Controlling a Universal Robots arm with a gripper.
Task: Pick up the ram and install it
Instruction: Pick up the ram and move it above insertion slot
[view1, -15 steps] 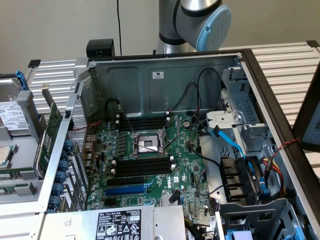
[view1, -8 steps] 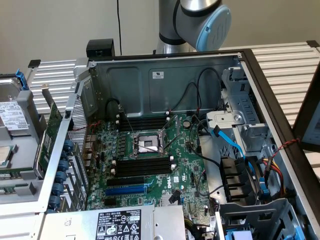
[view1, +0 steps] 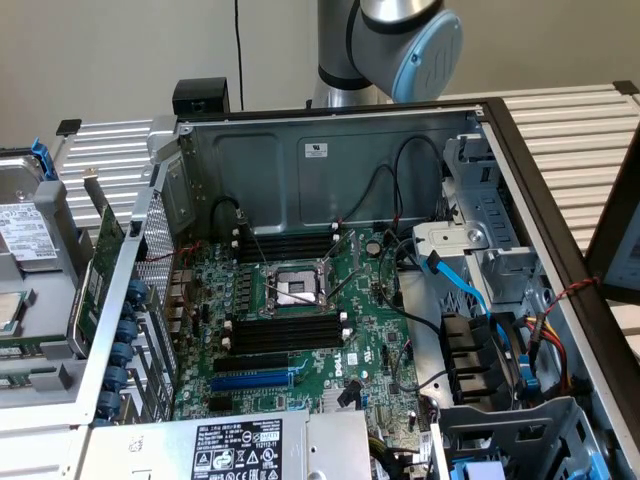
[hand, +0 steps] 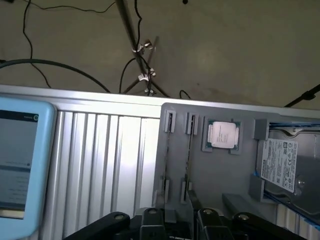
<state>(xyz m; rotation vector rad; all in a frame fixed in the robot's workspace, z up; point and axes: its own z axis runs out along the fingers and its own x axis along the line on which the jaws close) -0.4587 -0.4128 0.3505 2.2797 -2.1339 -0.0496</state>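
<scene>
The ram (hand: 189, 150) stands on edge in a slot of the grey holder tray (hand: 220, 175) and shows as a thin dark line. A second thin edge (hand: 167, 150) stands in the neighbouring slot. My gripper (hand: 179, 222) hovers above these two slots, open, with its black fingers (hand: 150, 220) on either side and nothing between them. In the exterior view the open computer case shows its motherboard (view1: 300, 345) with long black empty memory slots (view1: 285, 330) on both sides of the processor socket (view1: 295, 288). The arm's joint (view1: 400, 40) rises behind the case.
A loose processor (hand: 222, 135) and a hard drive (hand: 282, 162) lie in the same tray. A green card with a metal bracket (view1: 100, 265) stands at the exterior view's left. A blue-rimmed screen (hand: 20, 165) sits on the ribbed metal table (hand: 100, 165). Cables and blue drive bays (view1: 480, 350) crowd the case.
</scene>
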